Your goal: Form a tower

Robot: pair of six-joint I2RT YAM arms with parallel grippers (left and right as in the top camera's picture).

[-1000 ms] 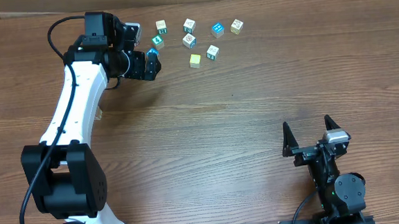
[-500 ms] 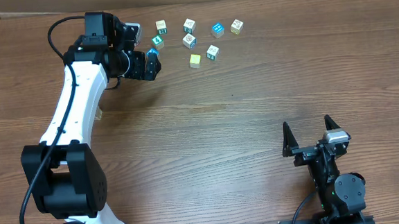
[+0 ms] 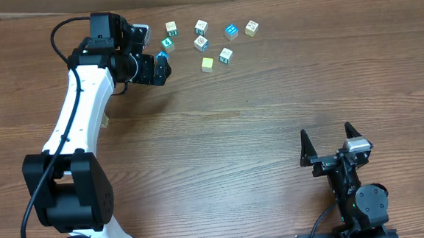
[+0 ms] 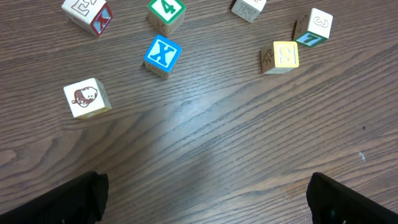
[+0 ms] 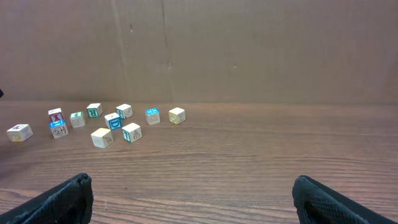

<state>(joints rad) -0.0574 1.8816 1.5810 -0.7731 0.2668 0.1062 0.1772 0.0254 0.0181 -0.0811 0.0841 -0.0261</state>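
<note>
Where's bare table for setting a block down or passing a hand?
Free: the wide middle of the table, between the blocks and the right pincer; also the far strip right of the blocks. Crowded: the far edge, where loose blocks lie scattered by the open left pincer.

Wooden table [image 3: 242,132] of dark brown colour, with long grain running from side to side and thin darker streaks across the whole top. Behind its far edge, a plain tan cardboard wall [image 5: 249,50], standing upright, with one faint vertical crease and a few small dark marks. From overhead, only a narrow strip of this cardboard along the top border. Soft and even light; a pale sheen [image 4: 186,118] on the wood in the left wrist view, and only weak, short shadows
</note>
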